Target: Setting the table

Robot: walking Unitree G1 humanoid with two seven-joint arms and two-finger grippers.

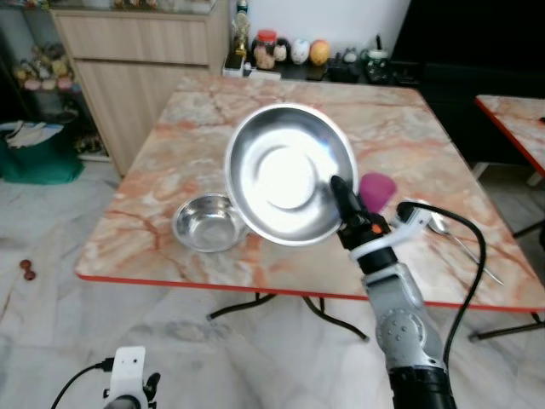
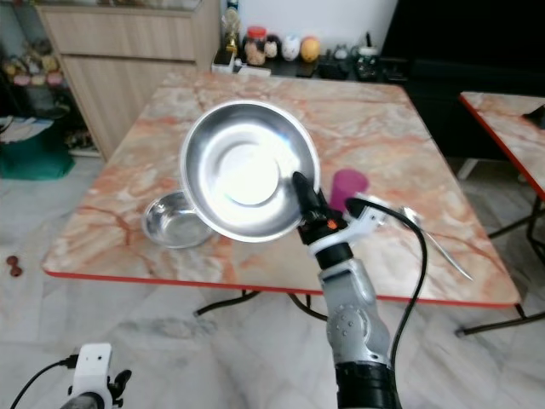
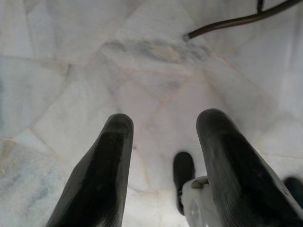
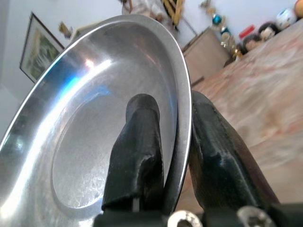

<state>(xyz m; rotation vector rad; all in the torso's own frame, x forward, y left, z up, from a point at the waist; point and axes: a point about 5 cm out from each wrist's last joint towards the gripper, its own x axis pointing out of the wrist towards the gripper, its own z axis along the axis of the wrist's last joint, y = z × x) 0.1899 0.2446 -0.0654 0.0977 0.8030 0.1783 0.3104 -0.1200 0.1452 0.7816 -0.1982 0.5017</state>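
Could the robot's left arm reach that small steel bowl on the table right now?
Probably not as things stand. The left gripper hangs low beside the robot, open over the floor, well below the table edge. The small bowl sits near that edge, nothing blocking it, so the arm would need raising first.

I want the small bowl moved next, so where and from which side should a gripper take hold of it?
Probably by the rim. The small bowl sits upright on the table, mouth up, so its thin steel lip is free to pinch, one finger inside and one outside, as the right gripper holds the plate. Come from above on its near-left side, since the plate hangs over its right edge.
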